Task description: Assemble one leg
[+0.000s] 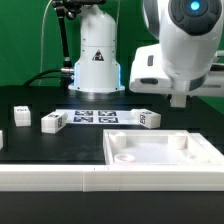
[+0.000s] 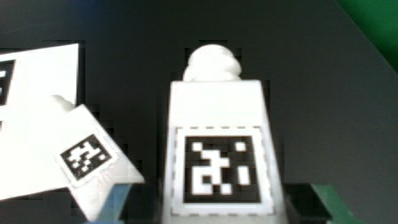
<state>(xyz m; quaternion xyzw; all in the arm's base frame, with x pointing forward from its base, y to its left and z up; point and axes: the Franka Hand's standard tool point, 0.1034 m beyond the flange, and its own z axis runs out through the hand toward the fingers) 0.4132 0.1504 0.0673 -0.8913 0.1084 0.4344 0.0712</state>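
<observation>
In the wrist view a leg [image 2: 221,150], a white block with a black-and-white tag and a rounded peg at its far end, lies between my fingers. My gripper [image 2: 228,206] is closed on the leg. In the exterior view my gripper [image 1: 176,98] hangs low over the table at the right, behind the white panel. A leg [image 1: 145,117] lies by the marker board's right end. It is not the same leg.
The marker board [image 1: 95,116] lies mid-table, and a tagged white surface [image 2: 71,140] shows beside the leg in the wrist view. Two more legs [image 1: 52,121] [image 1: 22,115] stand at the left. The wide white panel [image 1: 165,158] lies at the front right.
</observation>
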